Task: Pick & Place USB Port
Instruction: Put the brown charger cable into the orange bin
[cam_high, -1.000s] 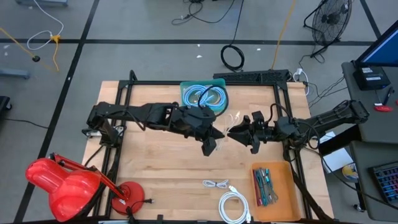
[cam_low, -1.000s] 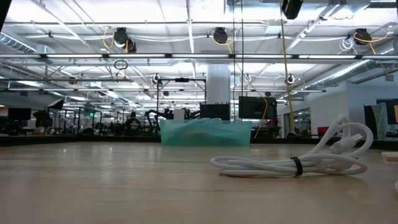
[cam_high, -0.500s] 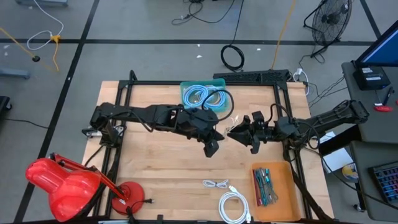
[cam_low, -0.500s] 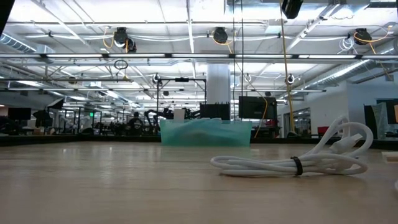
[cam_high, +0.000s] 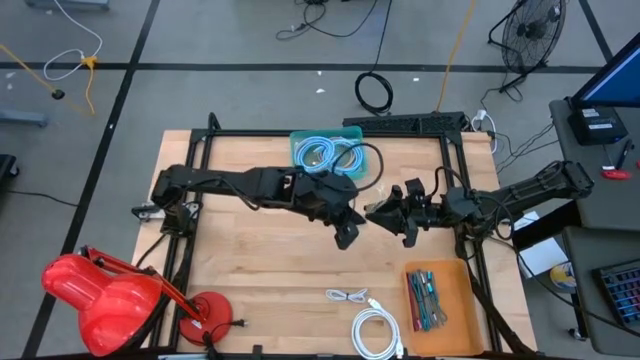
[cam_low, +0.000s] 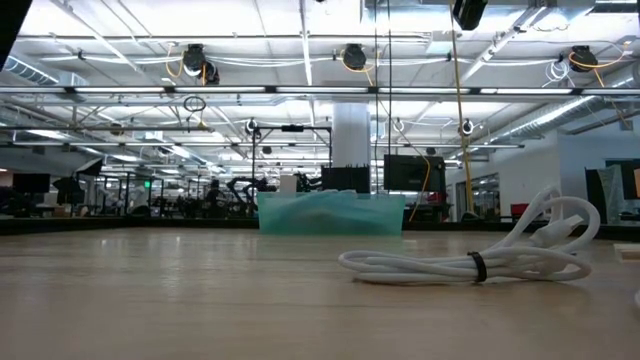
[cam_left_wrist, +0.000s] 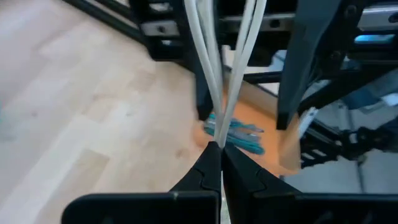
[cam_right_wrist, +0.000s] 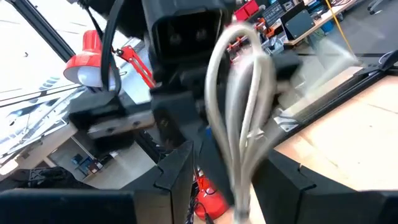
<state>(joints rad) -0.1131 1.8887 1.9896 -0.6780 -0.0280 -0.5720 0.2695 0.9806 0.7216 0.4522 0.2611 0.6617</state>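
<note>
The left gripper (cam_left_wrist: 220, 163) is clenching the white cable (cam_left_wrist: 219, 68). The right gripper (cam_right_wrist: 224, 174) is standing spread around its loops (cam_right_wrist: 244, 93); tugging now could slip it from the left fingers (cam_left_wrist: 200, 175).

left arm (cam_high: 250, 187): swung further toward the right arm | left gripper (cam_high: 346, 233): still just beside the right gripper (cam_high: 385, 212) | white cable (cam_high: 372, 192): looped strands now closer to the right gripper | teal bin (cam_high: 327, 153): more uncovered
</note>
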